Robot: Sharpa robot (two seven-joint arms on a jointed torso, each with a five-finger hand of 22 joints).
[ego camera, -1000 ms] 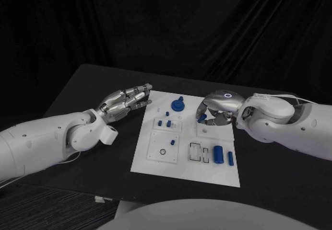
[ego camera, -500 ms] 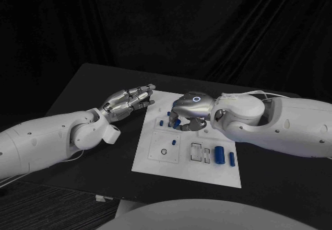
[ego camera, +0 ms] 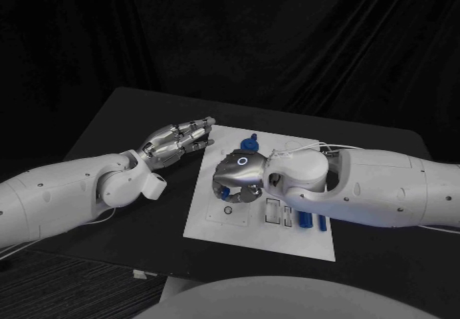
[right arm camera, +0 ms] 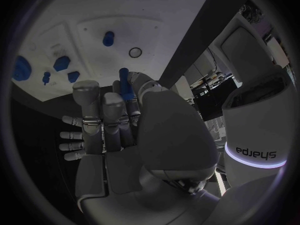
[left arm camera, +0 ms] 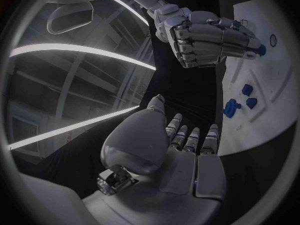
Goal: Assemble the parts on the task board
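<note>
The right silver hand (right arm camera: pixel 119 130) pinched a small blue plastic peg (right arm camera: pixel 124 82) by its upper end above the white task board (ego camera: pixel 288 242), a light, stiff, likely slippery piece, while the left hand (ego camera: pixel 175 141) hung spread

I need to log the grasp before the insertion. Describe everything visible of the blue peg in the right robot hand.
The blue peg is a slim, smooth, round-ended pin of matte blue, plastic by its look. The right robot hand pinches it between its fingertips, so only the outer end shows; the held end is hidden. It points toward the white task board, near a small ring-marked hole and not touching the board. In the head view, blue shows under the right robot hand above the board's left half.
</note>
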